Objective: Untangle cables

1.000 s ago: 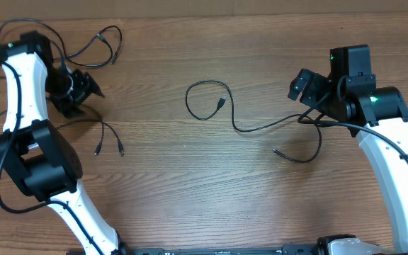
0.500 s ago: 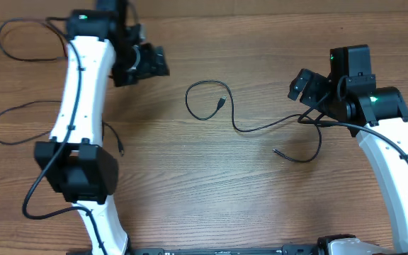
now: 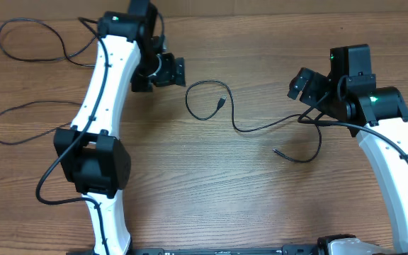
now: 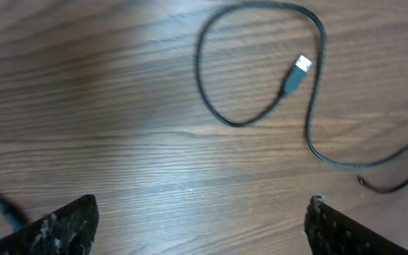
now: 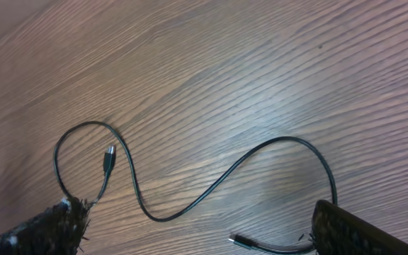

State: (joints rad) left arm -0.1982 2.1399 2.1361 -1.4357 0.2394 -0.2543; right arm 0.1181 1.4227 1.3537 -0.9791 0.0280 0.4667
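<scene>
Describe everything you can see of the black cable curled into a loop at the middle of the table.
The cable is a thin, black, flexible cord lying flat on the wooden table. One end curls into an open loop, with its silver-tipped plug resting inside that loop. From there it snakes in an S-curve toward the right arm and hooks back to a small dark end. The open left gripper is beside the loop, not touching it.

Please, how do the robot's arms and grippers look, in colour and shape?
The left arm and right arm have white rounded links, black joint housings, a small green light each, and thin black wires alongside. The left gripper and right gripper are black, their flat fingers scuffed pale.
</scene>
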